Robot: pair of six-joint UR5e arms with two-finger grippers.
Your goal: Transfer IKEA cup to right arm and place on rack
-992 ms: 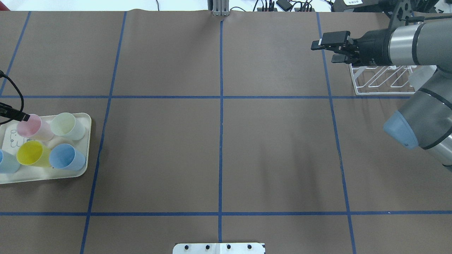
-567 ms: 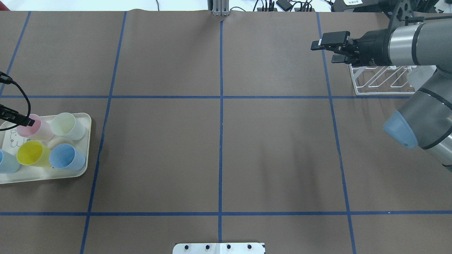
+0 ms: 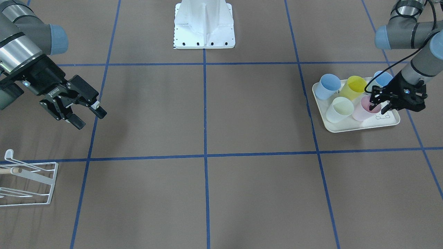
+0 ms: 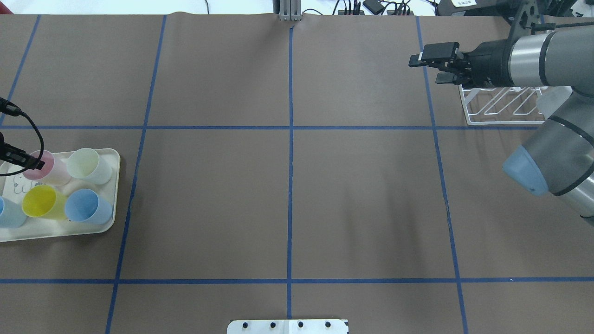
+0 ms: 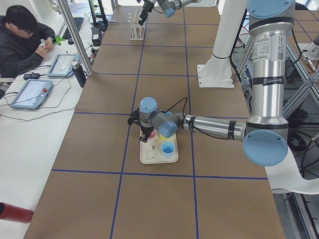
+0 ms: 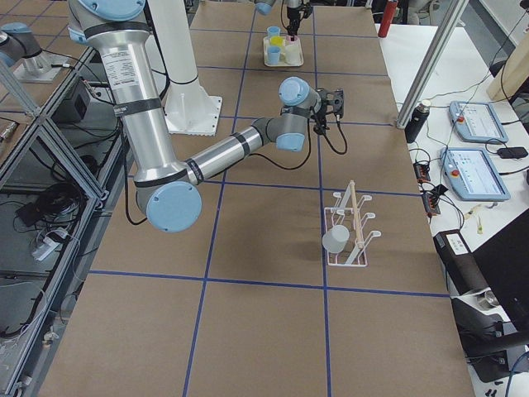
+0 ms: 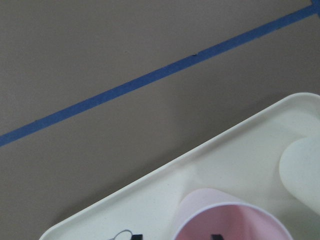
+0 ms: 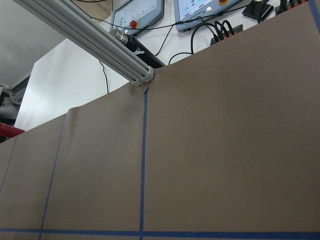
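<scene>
Fingers [image 3: 373, 102] of the left gripper [image 3: 378, 108] stand parted astride the rim of the pink IKEA cup [image 3: 361, 110], one tip inside, one outside, apparently not yet clamped. That cup sits upright on the cream tray [image 3: 349, 130]. Pick-up is in hand; next they must close, then lift. Well apart, the right gripper [image 3: 91, 119] hovers spread and empty near the rack [image 3: 29, 181].

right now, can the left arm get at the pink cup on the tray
Probably yes: the left gripper hangs open astride the rim of the pink cup on the tray, nothing blocking it.
</scene>
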